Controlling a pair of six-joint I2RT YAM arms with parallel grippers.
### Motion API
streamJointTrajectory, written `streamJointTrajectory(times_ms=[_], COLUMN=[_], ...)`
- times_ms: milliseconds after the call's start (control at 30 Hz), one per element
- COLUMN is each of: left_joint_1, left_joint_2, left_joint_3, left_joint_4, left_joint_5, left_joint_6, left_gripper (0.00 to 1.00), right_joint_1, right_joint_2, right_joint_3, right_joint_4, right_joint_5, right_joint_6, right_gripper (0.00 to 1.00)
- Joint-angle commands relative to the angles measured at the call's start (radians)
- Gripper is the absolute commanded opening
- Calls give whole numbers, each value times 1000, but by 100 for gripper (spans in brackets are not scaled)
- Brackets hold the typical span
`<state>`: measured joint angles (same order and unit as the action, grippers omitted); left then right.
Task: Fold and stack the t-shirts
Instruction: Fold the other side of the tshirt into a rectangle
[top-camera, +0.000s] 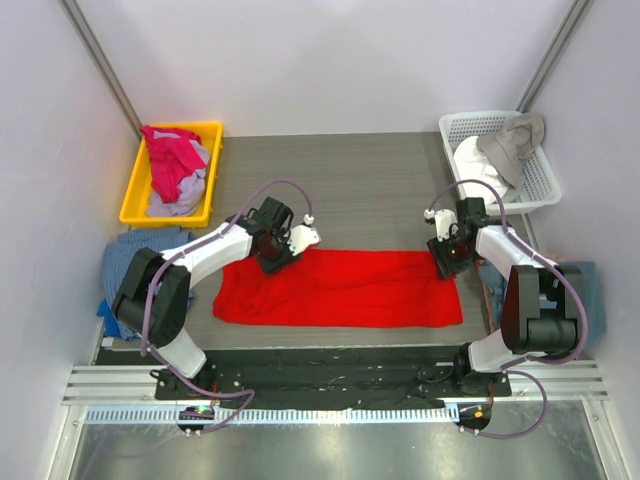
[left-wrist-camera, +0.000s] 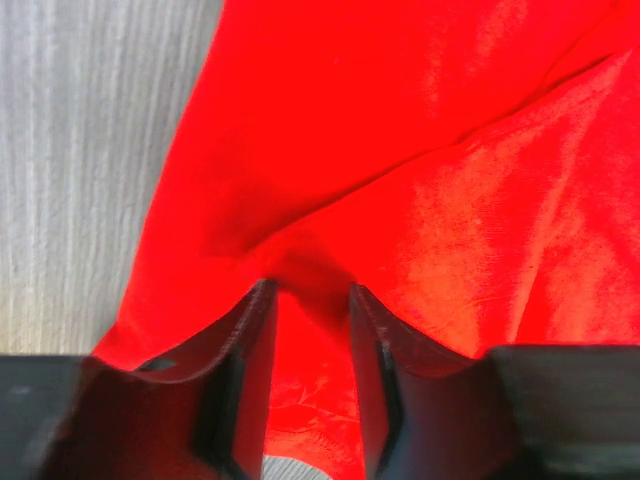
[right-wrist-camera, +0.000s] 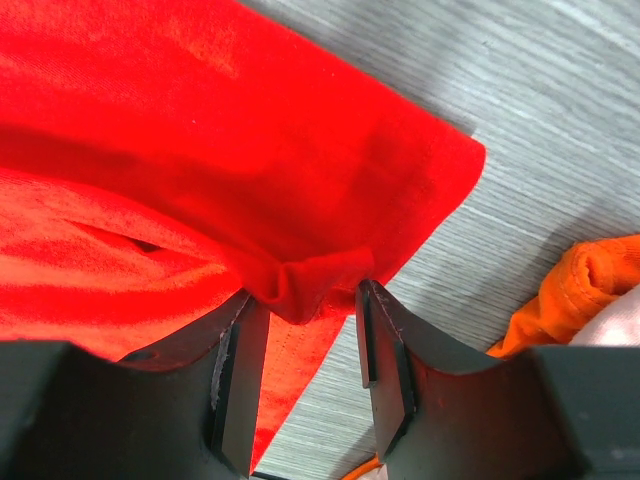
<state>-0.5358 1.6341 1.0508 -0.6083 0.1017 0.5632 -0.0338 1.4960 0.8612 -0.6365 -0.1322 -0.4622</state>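
Grippers: two, one on each arm, both partly open at the cloth.
Hold, left: the left gripper (top-camera: 271, 262) (left-wrist-camera: 308, 290) is still partly open over the red t-shirt (top-camera: 340, 290), in from that shirt's left edge.
Hold, right: the right gripper (top-camera: 446, 262) (right-wrist-camera: 308, 292) stands partly open around a small tuck at the red t-shirt's far right corner.
Red t-shirt: one, lying as a long flat band across the table (top-camera: 350, 190), under the two grippers.
Other shirts: a magenta-pink t-shirt (top-camera: 170, 150) and a lavender t-shirt (top-camera: 186, 192), both crumpled in the yellow bin (top-camera: 135, 207).
Containers: two. The yellow bin sits beyond the red t-shirt's left end and the white basket (top-camera: 537, 187) beyond its right end; the basket holds pale cloth (top-camera: 500, 150).
Loose cloth: a blue cloth (top-camera: 122, 258) lies off the red t-shirt's left end, partly behind the left arm.
Top view only: both containers, both arms and the whole length of the red t-shirt.
Wrist views only: the cloth bunched between the fingers.
Right wrist view only: an orange cloth (right-wrist-camera: 572, 290) near the red t-shirt's corner, apart from it.
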Motion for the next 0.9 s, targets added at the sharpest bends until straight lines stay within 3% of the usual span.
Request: streamJointTrajectory(times_ms=[0, 233, 600, 867], left_joint_1=[7, 7, -7, -87], left_joint_2=[6, 1, -68, -155], left_joint_3=[20, -6, 5, -28], left_joint_4=[-2, 5, -94, -179], left_joint_5=[59, 70, 128, 161], left_joint_6=[17, 9, -32, -74], left_gripper=[32, 0, 0, 0], right_joint_1=[6, 6, 6, 6], right_joint_2=[-37, -33, -37, -26], right_joint_3=[-8, -5, -13, 25], right_joint_4=[11, 11, 11, -6], right_joint_5=[5, -4, 0, -21], right_joint_6=[-10, -6, -7, 7], right_gripper=[47, 47, 47, 47])
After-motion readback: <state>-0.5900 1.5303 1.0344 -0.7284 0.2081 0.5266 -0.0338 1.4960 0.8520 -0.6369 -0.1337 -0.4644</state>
